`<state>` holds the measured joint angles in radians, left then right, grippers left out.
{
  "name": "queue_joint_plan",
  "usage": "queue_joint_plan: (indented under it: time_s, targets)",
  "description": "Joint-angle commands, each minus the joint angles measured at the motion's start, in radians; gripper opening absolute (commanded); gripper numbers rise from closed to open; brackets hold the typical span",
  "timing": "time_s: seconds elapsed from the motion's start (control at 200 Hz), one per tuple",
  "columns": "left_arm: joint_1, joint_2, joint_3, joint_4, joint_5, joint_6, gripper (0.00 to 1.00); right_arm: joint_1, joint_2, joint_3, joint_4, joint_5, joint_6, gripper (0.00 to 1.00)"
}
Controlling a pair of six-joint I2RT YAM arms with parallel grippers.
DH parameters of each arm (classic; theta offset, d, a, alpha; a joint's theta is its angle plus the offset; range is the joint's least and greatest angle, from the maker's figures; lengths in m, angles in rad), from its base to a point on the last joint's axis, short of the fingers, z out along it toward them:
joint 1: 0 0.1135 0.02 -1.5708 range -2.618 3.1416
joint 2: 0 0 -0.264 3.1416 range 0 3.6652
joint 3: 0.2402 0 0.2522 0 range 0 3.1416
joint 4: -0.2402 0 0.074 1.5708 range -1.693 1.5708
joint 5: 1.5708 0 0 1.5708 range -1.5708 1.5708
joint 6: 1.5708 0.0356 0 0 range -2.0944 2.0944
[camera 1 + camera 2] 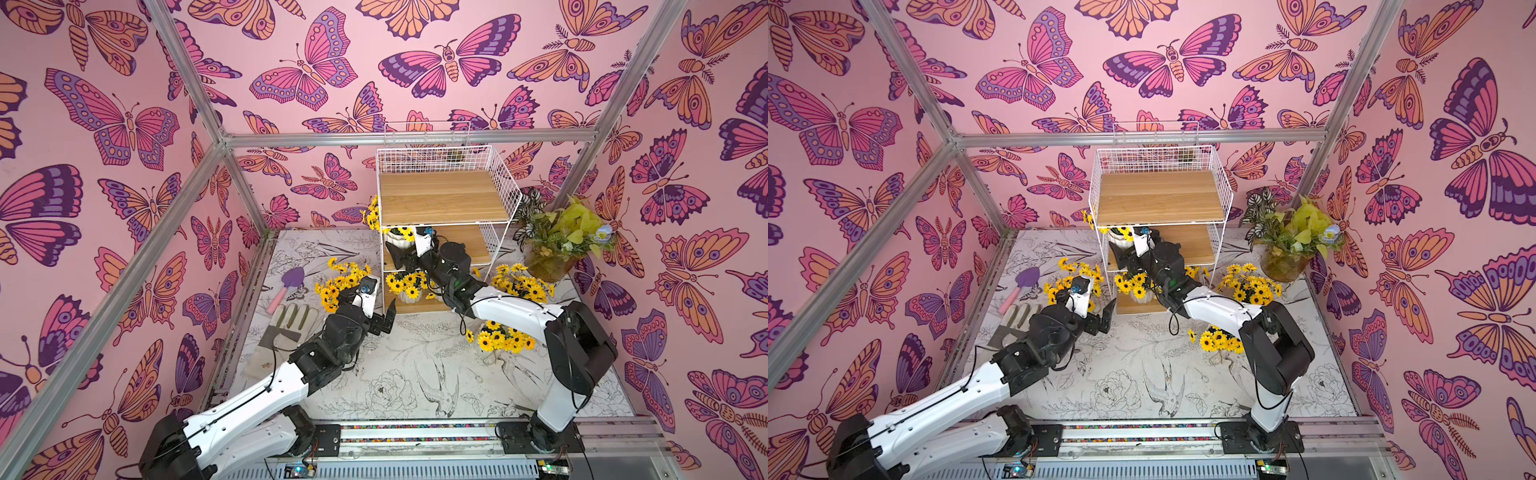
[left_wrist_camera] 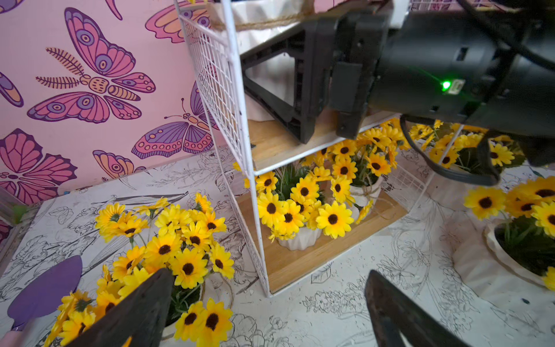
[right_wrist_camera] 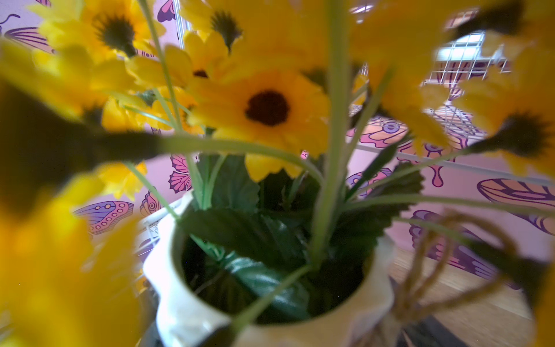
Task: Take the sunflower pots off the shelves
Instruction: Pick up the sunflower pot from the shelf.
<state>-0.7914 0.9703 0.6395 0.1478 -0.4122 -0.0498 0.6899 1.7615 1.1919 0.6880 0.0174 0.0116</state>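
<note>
The shelves (image 1: 444, 195) stand at the back with a bare top board. On the middle board a sunflower pot (image 3: 186, 303) sits between the fingers of my right gripper (image 1: 397, 251), which lie against its sides; from the left wrist the near finger (image 2: 295, 90) covers it. Two more sunflower pots (image 2: 300, 237) stand on the bottom board. Three others are on the table: left of the rack (image 1: 340, 286), right of it (image 1: 521, 282) and front right (image 1: 500, 338). My left gripper (image 1: 384, 320) hangs open and empty over the table by the rack's front left corner.
A purple trowel (image 1: 289, 284) and grey gloves (image 1: 291, 322) lie at the left. A brownish pot of yellow-green foliage (image 1: 552, 249) fills the back right corner. Pink butterfly walls and metal frame posts close in three sides.
</note>
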Motion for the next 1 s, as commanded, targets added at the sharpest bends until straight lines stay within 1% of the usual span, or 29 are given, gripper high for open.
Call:
queue_joint_plan:
  time_s: [0.0,0.085,0.165,0.245,0.27,0.285,0.35,0.476,0.581,0.726,0.796,0.996]
  targets:
    - [0.027,0.065,0.020,0.097,0.003,0.014,1.00,0.014,0.034,0.015,-0.229,0.003,0.021,0.50]
    - [0.048,0.146,0.037,0.149,0.030,0.012,1.00,0.022,0.052,-0.006,-0.197,0.052,0.003,0.50]
    - [0.062,0.230,0.071,0.184,0.021,0.012,1.00,0.035,0.072,-0.018,-0.186,0.133,-0.029,0.50]
    - [0.073,0.288,0.100,0.219,0.020,0.011,1.00,0.036,0.082,-0.047,-0.147,0.185,-0.043,0.50]
    - [0.075,0.292,0.104,0.240,0.016,0.012,1.00,0.036,0.084,-0.061,-0.122,0.192,-0.044,0.50]
    - [0.078,0.326,0.105,0.250,0.014,0.012,1.00,0.036,0.084,-0.071,-0.108,0.193,-0.047,0.50]
    - [0.090,0.365,0.113,0.294,0.008,0.001,1.00,0.036,0.102,-0.108,-0.016,0.200,-0.055,0.51]
    - [0.115,0.434,0.138,0.318,0.013,-0.031,1.00,0.036,0.168,-0.134,0.108,0.235,-0.040,0.51]
    - [0.121,0.479,0.161,0.337,0.002,-0.027,1.00,0.038,0.193,-0.155,0.172,0.242,-0.005,0.51]
    - [0.130,0.517,0.187,0.330,-0.020,-0.022,1.00,0.041,0.144,-0.213,0.219,0.238,0.010,0.51]
    - [0.136,0.525,0.192,0.337,-0.023,-0.028,1.00,0.041,0.114,-0.228,0.206,0.219,-0.001,0.51]
    - [0.144,0.530,0.201,0.346,-0.017,-0.038,1.00,0.040,0.017,-0.235,0.077,0.118,-0.045,0.52]
